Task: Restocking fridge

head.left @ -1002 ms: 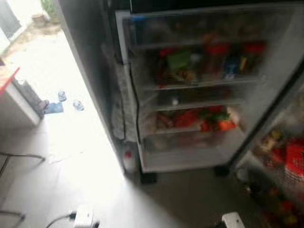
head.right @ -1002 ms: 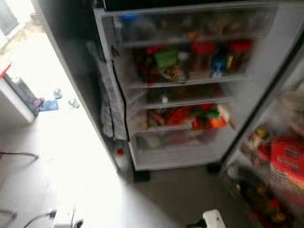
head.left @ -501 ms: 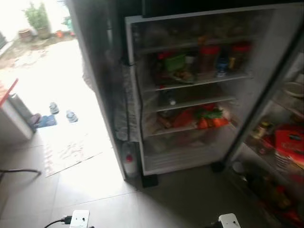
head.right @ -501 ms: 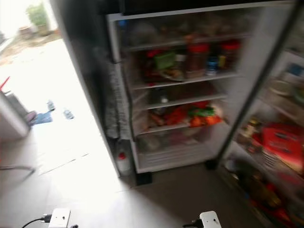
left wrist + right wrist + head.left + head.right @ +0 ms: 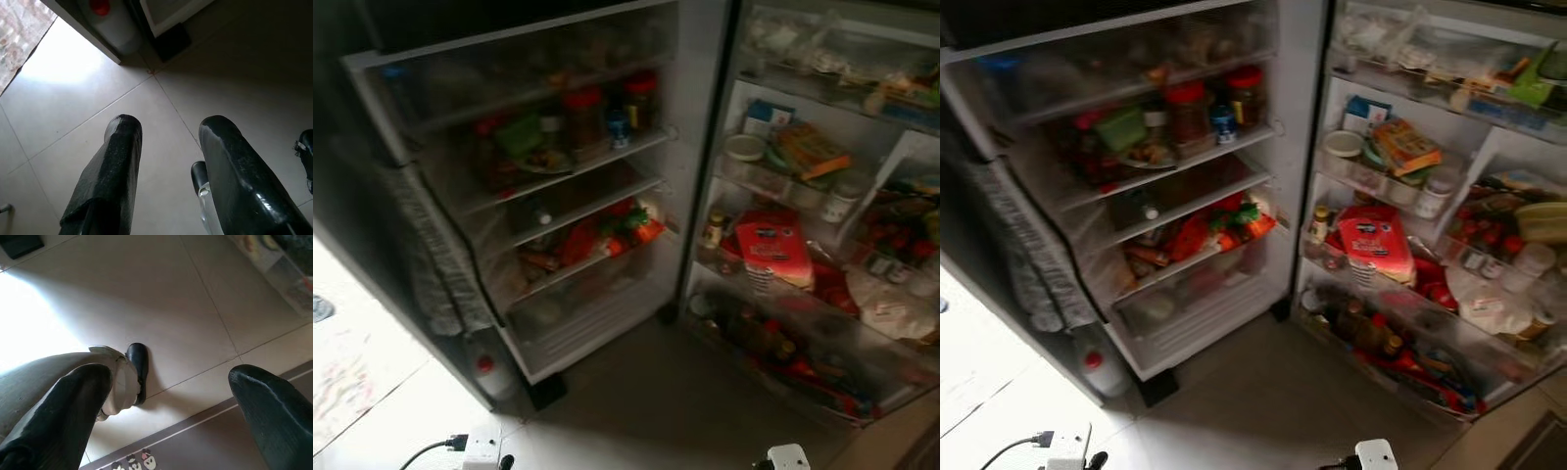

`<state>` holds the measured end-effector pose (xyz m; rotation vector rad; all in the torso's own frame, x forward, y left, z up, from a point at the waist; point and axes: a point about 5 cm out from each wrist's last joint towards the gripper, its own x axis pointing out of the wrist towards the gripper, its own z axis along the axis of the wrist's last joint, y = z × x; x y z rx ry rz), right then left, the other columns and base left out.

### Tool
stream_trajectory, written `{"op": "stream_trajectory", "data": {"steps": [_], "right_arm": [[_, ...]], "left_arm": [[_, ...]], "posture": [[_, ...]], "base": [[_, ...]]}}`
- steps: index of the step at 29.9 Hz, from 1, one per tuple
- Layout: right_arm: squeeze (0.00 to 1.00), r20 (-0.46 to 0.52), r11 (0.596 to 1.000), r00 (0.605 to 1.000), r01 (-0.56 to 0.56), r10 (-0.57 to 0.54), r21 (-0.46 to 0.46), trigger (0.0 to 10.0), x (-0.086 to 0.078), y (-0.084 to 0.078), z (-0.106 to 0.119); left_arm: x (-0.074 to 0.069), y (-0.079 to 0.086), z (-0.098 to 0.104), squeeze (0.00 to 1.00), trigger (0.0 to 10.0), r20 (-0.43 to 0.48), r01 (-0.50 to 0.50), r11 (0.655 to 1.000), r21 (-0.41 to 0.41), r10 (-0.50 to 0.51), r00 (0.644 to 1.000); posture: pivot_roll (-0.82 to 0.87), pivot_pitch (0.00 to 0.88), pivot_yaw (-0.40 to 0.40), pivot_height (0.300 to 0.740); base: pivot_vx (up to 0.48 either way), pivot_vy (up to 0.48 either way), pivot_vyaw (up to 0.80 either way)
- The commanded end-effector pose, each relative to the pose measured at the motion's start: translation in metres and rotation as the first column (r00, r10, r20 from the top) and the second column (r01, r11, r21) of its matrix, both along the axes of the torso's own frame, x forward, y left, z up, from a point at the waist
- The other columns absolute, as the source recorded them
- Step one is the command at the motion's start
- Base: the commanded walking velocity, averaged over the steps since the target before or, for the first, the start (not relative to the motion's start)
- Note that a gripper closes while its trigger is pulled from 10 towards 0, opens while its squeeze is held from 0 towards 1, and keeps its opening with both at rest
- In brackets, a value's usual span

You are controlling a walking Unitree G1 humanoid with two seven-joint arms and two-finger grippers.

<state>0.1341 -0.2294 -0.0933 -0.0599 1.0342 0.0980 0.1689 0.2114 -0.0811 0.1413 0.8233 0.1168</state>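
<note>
Fridge (image 5: 1283, 147) is standing open ahead, its shelves crowded with red-lidded jars (image 5: 1188, 103) and vegetables, its door (image 5: 1430, 225) swung out on the right with a red packet (image 5: 1371, 240) whose print is too blurred to read. Compared with half a second ago, the view is sitting further right, taking in more door racks and less sunlit floor (image 5: 372, 411). Left gripper (image 5: 168, 134) and right gripper (image 5: 166, 377) are hanging over tiles, fingers spread, holding nothing

Long black claw fingers (image 5: 105, 181), glossy rounded tips, white foot (image 5: 1374, 455)
</note>
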Motion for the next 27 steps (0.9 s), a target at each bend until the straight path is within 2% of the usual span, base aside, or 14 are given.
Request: {"op": "stream_trajectory", "data": {"steps": [1, 12, 17, 27], "right_arm": [[0.00, -0.012, 1.000, 1.000, 0.013, -0.013, 0.002, 10.0, -0.0033, -0.0002, -0.0013], [0.00, -0.014, 1.000, 1.000, 0.007, -0.007, 0.005, 10.0, -0.0035, -0.0002, -0.0013], [0.00, -0.013, 1.000, 1.000, 0.006, -0.005, 0.007, 10.0, -0.0035, -0.0004, -0.0011], [0.00, -0.014, 1.000, 1.000, -0.003, 0.004, 0.011, 10.0, -0.0036, -0.0003, -0.0011]], "left_arm": [[-0.0080, 0.0018, -0.0035, 0.00, 10.0, -0.032, 0.013, 1.000, 0.005, -0.013, 0.999], [-0.0073, 0.0026, -0.0030, 0.00, 10.0, -0.025, -0.011, 1.000, -0.007, 0.011, 1.000], [-0.0064, 0.0021, -0.0027, 0.00, 10.0, -0.024, -0.002, 1.000, -0.004, 0.002, 1.000], [-0.0061, 0.0014, -0.0026, 0.00, 10.0, -0.021, -0.007, 1.000, -0.006, 0.007, 1.000]], "posture": [[-0.10, 0.023, 0.061, 0.740], [-0.09, 0.032, 0.060, 0.740], [-0.09, 0.042, 0.061, 0.740], [-0.08, 0.051, 0.062, 0.740]], "base": [[0.000, 0.000, -0.74], [0.000, 0.000, -0.74], [0.000, 0.346, -0.74], [0.000, 0.025, -0.74]]}}
